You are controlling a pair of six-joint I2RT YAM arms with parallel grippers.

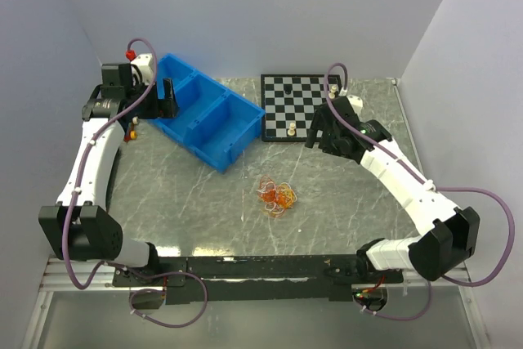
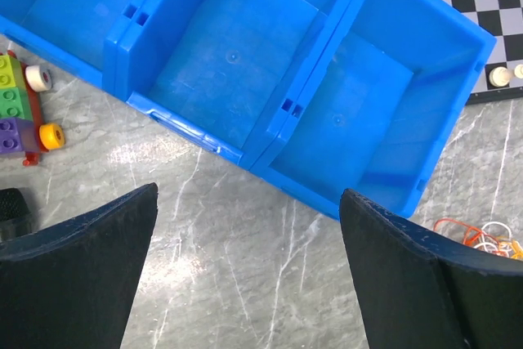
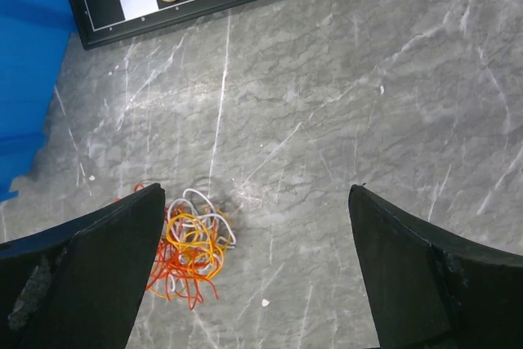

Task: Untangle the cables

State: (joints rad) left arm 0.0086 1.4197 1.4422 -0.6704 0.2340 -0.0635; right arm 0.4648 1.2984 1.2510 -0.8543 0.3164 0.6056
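We note the left gripper and right gripper both wide open and empty, the cables clumped near the table's centre; a careless pinch could drag or tighten the whole clump.

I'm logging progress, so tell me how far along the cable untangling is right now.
Nothing looks done: the cables lie in one orange, red, yellow and white clump on the table. Nothing is in hand: the left claw is open by the blue bin, the right claw open by the chessboard, not touching the clump. Left: grasp the clump and separate every strand.
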